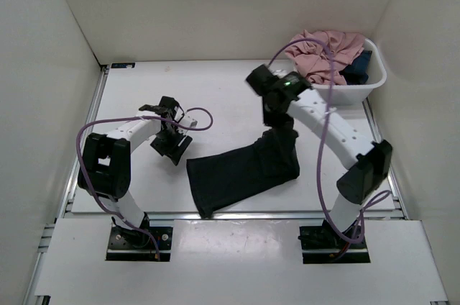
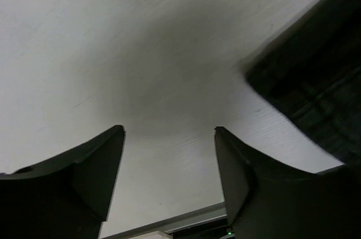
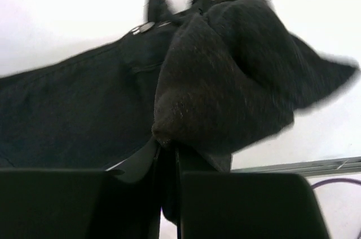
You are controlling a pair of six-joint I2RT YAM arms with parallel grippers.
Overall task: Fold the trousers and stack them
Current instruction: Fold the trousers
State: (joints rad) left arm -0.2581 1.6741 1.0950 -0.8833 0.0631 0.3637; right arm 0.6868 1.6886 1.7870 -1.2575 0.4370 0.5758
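The black trousers [image 1: 241, 172] lie on the white table [image 1: 215, 89] near its front edge, one end lifted at the right. My right gripper [image 1: 277, 124] is shut on that raised end and holds a bunched fold of black cloth [image 3: 225, 92] above the flat part [image 3: 73, 115]. My left gripper [image 1: 171, 145] is open and empty, low over bare table to the left of the trousers. Its fingers [image 2: 96, 166] frame white tabletop, and a trouser edge [image 2: 316, 92] shows at the right.
A white tub [image 1: 363, 82] at the back right holds a pink garment [image 1: 327, 49] and a small dark blue garment [image 1: 357, 71]. White walls enclose the table on three sides. Purple cables loop off both arms.
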